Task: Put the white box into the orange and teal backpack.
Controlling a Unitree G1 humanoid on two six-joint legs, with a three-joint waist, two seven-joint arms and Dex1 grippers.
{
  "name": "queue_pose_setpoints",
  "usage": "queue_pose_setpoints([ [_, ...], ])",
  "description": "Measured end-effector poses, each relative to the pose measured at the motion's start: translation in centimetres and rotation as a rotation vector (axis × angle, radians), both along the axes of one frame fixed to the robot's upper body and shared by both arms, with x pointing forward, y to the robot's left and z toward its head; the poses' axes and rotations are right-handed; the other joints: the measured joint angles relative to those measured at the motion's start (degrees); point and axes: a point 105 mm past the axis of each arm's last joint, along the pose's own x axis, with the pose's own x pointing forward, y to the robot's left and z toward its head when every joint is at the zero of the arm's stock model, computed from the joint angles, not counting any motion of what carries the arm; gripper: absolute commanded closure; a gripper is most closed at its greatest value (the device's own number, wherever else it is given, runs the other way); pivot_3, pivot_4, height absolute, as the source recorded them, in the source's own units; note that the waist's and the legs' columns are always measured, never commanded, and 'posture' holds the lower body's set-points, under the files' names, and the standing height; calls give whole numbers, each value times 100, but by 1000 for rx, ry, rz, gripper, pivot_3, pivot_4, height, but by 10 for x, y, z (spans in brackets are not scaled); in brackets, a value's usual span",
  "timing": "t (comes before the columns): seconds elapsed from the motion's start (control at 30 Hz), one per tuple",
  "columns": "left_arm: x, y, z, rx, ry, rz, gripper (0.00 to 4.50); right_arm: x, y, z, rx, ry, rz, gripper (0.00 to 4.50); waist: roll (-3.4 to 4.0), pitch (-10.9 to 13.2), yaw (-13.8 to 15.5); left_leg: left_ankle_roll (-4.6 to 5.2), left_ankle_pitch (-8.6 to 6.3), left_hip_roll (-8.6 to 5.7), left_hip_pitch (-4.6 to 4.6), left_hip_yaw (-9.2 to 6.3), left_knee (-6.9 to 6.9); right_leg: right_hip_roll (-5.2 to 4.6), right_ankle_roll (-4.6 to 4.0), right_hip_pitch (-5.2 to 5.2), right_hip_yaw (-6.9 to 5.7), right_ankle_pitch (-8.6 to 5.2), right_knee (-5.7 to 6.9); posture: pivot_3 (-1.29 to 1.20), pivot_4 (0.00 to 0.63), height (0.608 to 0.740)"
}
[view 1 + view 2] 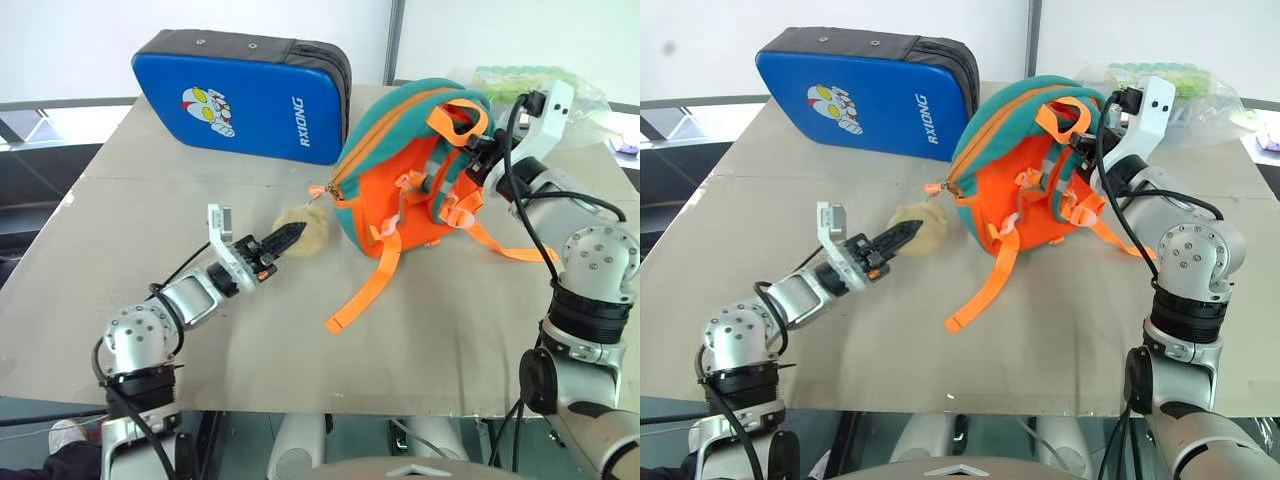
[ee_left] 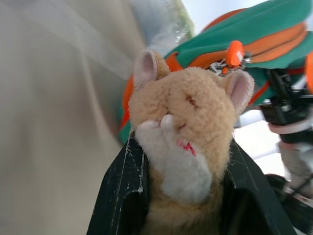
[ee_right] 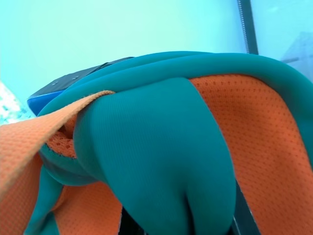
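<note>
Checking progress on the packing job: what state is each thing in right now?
backpack: upright on the table, held up at its top
left gripper: shut on the plush charm
right gripper: shut on the backpack's teal top
blue case: closed, standing on edge

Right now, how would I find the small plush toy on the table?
Find the orange and teal backpack standing mid-table. The plush charm lies at its zipper side, pinched by the left gripper. It is the one tan, furry thing there.
</note>
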Motion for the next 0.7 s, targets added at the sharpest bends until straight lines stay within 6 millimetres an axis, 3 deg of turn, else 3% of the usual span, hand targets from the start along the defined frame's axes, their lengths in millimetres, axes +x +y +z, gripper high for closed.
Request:
queue_pose_setpoints([
  [0.2, 34, -9, -12, 118, -12, 129, 3685, 0, -12, 4, 20, 0, -46, 4500, -1, 0, 72, 0, 0, -3, -6, -7, 1, 2, 1, 0, -8, 0, -1, 0, 150, 740],
  [0.27, 47, -14, -6, 160, -47, 141, 3701, -1, -19, 12, 26, -15, -68, 4500, -1, 0, 93, 0, 0, -6, -11, -6, 3, 0, 2, 0, -7, 1, -6, 0, 150, 740],
  [0.4, 52, -32, 10, 230, -208, 68, 3702, -8, -37, 20, -36, -52, -110, 4500, 1, 1, 87, 0, 0, -6, -18, -2, -18, 0, 2, -3, -6, 1, -40, 0, 150, 740],
  [0.53, 53, -41, 36, 330, -431, 5, 3702, -26, -34, 0, -231, -75, -82, 4500, 1, 1, 69, 0, 0, 0, -21, 0, -49, 3, 1, -13, -6, 0, -55, 0, 150, 740],
  [0.57, 53, -41, 44, 379, -501, -12, 3702, -30, -29, -12, -309, -65, -53, 3800, 2, 1, 52, 0, 0, 1, -17, 1, -55, 4, 1, -13, -6, -1, -60, 0, 150, 740],
  [0.6, 52, -40, 50, 421, -554, -19, 3702, -32, -23, -23, -347, -52, -24, 3475, 3, 0, 24, 0, 0, 1, -16, 4, -55, 4, 1, -13, -2, 0, -59, 0, 150, 740],
  [0.67, 49, -43, 53, 473, -625, -49, 2692, -36, -15, -37, -415, -51, 26, 2726, 5, -1, -15, 0, 0, 0, -14, 10, -54, 2, 2, -12, 3, 0, -59, 0, 150, 740],
  [0.7, 48, -44, 53, 478, -641, -61, 2560, -40, -12, -43, -460, -51, 56, 2366, 10, 2, -29, 0, 0, -2, -17, 12, -50, 0, 3, -12, 4, 1, -59, 0, 150, 740],
])
